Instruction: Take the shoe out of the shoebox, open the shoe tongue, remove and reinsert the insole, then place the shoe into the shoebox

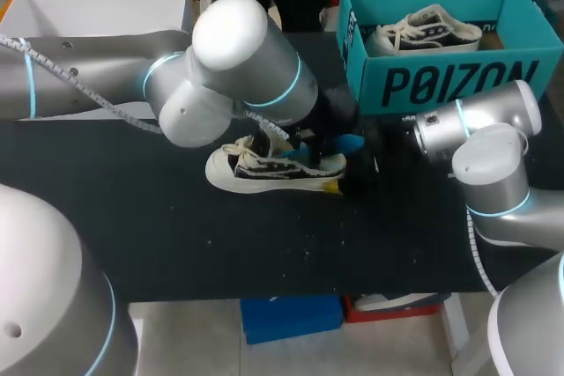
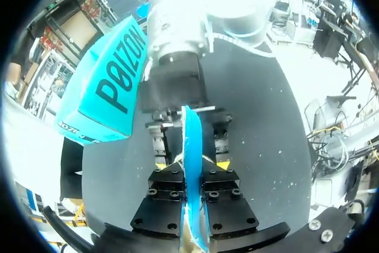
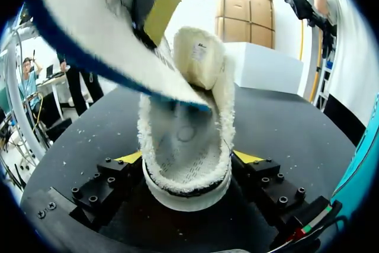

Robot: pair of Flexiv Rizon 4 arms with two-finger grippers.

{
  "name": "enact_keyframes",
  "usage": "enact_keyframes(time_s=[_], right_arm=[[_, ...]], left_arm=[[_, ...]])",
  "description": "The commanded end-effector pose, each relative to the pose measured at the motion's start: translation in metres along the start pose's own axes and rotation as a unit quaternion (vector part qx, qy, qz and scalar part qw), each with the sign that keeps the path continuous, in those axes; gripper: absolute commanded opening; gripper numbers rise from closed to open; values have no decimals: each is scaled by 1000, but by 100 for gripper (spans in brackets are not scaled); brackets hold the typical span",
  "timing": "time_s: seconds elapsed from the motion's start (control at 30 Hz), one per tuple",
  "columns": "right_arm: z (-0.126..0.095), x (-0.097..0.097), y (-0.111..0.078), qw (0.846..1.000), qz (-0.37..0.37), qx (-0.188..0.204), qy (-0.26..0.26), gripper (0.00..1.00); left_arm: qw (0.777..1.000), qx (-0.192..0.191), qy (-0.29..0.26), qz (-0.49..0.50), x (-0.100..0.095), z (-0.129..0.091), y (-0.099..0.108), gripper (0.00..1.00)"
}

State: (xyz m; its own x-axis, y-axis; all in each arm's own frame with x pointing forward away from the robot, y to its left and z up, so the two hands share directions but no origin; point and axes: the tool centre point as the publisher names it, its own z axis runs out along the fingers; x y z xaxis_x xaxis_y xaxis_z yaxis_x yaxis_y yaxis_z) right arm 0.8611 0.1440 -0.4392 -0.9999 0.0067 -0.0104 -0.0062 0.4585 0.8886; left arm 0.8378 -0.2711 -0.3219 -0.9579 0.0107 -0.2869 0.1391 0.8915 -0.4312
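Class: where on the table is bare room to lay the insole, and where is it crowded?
Bare: the black table strip between the white canvas sneaker and the near edge, and beyond its toe. Crowded: between its heel and the teal cardboard shoebox.

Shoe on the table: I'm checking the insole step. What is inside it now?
Fleecy lining and a bare footbed show inside the shoe. The insole, pinched by the left gripper, slants over the opening, hiding the toe end.

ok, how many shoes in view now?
2. One shoe lies on the table, its heel clamped in the right gripper; the second shoe sits in the teal shoebox. The arms may hide more.
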Motion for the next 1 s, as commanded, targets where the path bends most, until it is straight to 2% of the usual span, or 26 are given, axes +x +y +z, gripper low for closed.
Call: enact_keyframes(time_s=[0.03,0.2,0.43,0.53,0.6,1.0], right_arm=[[1,0,-2,1000,0,1,-1,0],[1,0,-2,1000,0,1,-1,0],[1,0,-2,1000,0,1,-1,0],[1,0,-2,1000,0,1,-1,0],[1,0,-2,1000,0,1,-1,0],[1,0,-2,1000,0,1,-1,0]], left_arm=[[999,34,17,-10,1,-48,-19,0],[996,83,30,-28,-3,-94,-63,0],[983,151,64,-82,-13,-157,-114,0],[971,184,94,-117,-18,-182,-131,0],[957,211,136,-148,-23,-196,-139,0],[957,211,136,-148,-23,-196,-139,0]])
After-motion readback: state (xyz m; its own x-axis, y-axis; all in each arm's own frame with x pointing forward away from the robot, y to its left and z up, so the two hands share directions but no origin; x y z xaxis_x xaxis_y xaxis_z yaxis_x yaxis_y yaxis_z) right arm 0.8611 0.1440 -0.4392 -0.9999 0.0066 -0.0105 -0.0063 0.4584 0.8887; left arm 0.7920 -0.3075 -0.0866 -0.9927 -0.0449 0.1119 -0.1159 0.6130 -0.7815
